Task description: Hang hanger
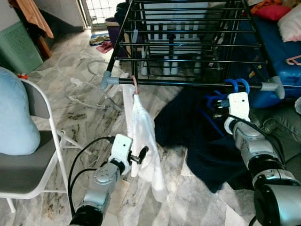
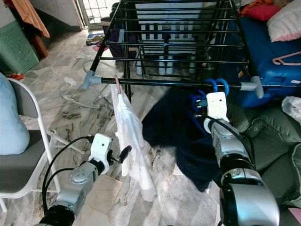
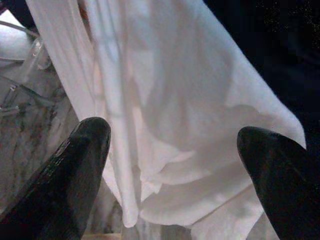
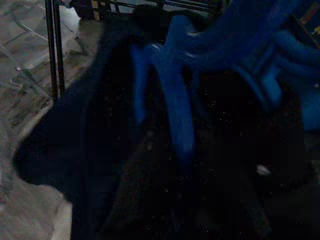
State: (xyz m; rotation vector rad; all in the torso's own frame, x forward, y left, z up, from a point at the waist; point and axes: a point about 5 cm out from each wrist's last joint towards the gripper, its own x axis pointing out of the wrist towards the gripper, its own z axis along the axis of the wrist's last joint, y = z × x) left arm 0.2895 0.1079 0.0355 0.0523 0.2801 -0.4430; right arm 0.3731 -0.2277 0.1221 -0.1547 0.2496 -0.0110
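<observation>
A black drying rack (image 1: 188, 83) stands ahead, its front rail running across the view. From the rail's left part a white garment (image 1: 143, 136) hangs on a pink hanger (image 1: 135, 84). My left gripper (image 1: 141, 154) is low beside that garment, open, its two fingers (image 3: 75, 170) spread in front of the cloth with nothing held. Near the rail's right end, blue hangers (image 1: 236, 84) hook over the rail, carrying a dark navy garment (image 1: 188, 127) that drapes to the floor. My right gripper (image 1: 215, 109) sits just under the rail at the blue hangers (image 4: 175, 90).
A grey folding chair (image 1: 28, 169) with a light blue cushion (image 1: 14, 117) stands at my left. Clear hoses and cables (image 1: 80, 80) lie on the marble floor by the rack's left leg. A blue case (image 1: 282, 56) with a pink hanger (image 1: 294, 60) and green upholstery (image 1: 282, 127) crowd the right.
</observation>
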